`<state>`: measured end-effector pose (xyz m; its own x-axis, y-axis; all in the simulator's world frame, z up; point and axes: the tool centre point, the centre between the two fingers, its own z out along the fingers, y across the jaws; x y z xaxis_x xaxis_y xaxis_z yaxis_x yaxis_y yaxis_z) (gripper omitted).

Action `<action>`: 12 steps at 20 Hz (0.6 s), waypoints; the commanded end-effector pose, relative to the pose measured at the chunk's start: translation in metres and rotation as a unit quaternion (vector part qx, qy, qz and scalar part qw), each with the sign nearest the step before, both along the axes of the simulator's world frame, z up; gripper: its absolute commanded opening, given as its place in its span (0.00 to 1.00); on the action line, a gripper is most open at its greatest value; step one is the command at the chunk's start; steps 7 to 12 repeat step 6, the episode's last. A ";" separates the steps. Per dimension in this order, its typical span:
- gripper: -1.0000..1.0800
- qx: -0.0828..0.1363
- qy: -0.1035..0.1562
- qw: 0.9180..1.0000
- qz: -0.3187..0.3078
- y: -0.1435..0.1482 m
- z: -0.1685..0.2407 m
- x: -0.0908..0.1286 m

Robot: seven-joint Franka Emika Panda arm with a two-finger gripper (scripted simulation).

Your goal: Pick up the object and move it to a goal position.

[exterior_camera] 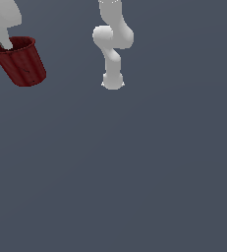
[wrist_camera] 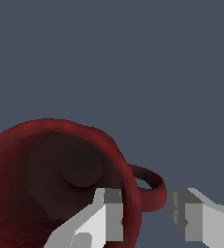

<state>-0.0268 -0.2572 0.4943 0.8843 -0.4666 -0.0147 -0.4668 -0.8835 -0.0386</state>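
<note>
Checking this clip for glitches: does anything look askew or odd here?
The dark red cup hangs tilted, its rim toward the exterior view's left. The gripper straddles its rim wall, one finger inside, one outside near the handle loop. Nothing looks spilled or damaged.

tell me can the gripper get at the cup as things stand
Probably yes, it looks to be there already. In the wrist view the gripper straddles the cup wall by the handle, one finger inside and one outside. Nothing blocks it. Whether the fingers press the wall is unclear.
</note>
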 end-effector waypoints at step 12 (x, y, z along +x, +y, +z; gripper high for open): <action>0.00 0.000 -0.002 1.000 0.000 -0.002 0.007 0.001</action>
